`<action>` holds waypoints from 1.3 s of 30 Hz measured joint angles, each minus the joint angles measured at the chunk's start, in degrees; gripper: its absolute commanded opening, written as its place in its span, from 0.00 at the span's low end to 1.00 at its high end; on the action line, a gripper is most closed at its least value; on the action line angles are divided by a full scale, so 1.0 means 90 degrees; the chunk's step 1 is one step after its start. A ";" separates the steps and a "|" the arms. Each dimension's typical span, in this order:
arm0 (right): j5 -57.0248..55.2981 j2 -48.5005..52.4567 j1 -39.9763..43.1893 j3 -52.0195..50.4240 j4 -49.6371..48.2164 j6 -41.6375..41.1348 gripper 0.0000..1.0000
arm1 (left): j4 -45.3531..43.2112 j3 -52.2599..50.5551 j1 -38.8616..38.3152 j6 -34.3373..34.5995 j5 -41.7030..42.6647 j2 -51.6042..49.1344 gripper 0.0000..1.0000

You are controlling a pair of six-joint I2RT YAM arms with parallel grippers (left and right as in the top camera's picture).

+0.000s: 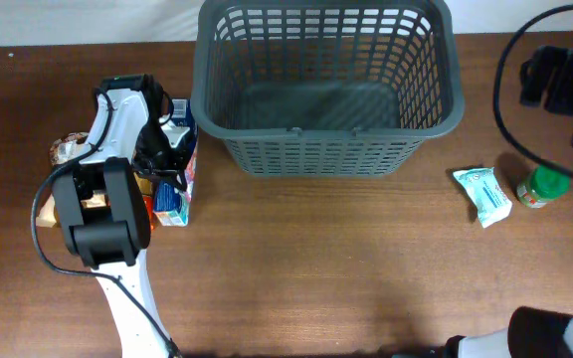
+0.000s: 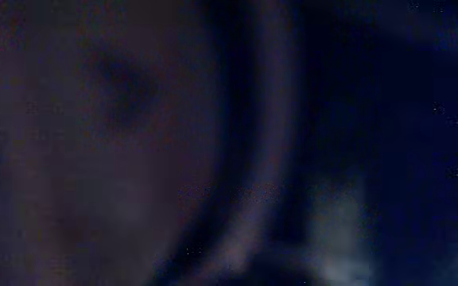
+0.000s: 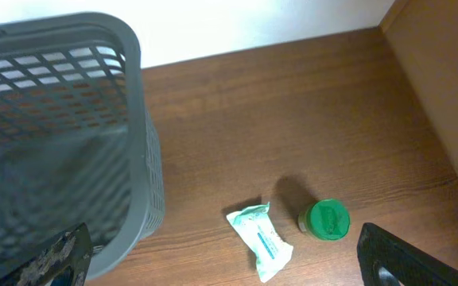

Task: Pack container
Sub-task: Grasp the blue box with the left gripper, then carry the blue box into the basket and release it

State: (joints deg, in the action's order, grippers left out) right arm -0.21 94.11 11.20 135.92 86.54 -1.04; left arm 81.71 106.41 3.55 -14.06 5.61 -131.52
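Note:
The dark grey lattice basket [image 1: 326, 85] stands at the back middle and looks empty; its right wall shows in the right wrist view [image 3: 62, 151]. My left gripper [image 1: 160, 149] is down among a pile of grocery packets [image 1: 174, 204] at the left. Its wrist view is dark and blurred, so its jaws cannot be read. My right gripper [image 3: 225, 266] is open and empty, held high at the back right [image 1: 555, 80]. Below it lie a white and green packet [image 1: 482, 194] [image 3: 261, 238] and a green-lidded jar [image 1: 543, 186] [image 3: 325, 219].
A blue and white carton [image 1: 179, 124] and brown packets [image 1: 68, 149] lie round the left arm. A black cable [image 1: 510, 124] runs over the table at the right. A wooden wall [image 3: 444, 71] stands to the right.

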 measured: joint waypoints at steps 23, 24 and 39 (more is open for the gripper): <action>0.0000 0.0886 0.0000 0.0000 0.0000 0.0002 0.99 | 0.1387 0.7303 -0.0255 0.0699 -0.0313 0.0248 0.02; 0.0000 0.0886 0.0000 0.0000 0.0002 -0.0002 0.99 | 0.1350 0.7509 -0.0376 0.0668 -0.0296 0.0338 0.02; -0.0896 0.0891 0.0398 0.0000 -0.0049 -0.0253 0.99 | 0.1020 0.7470 -0.3269 -0.1180 -0.0114 0.0874 0.02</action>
State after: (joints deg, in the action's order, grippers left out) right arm -8.27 102.13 14.79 135.92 86.11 -3.31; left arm 90.89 173.64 -25.87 -24.69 4.58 -123.66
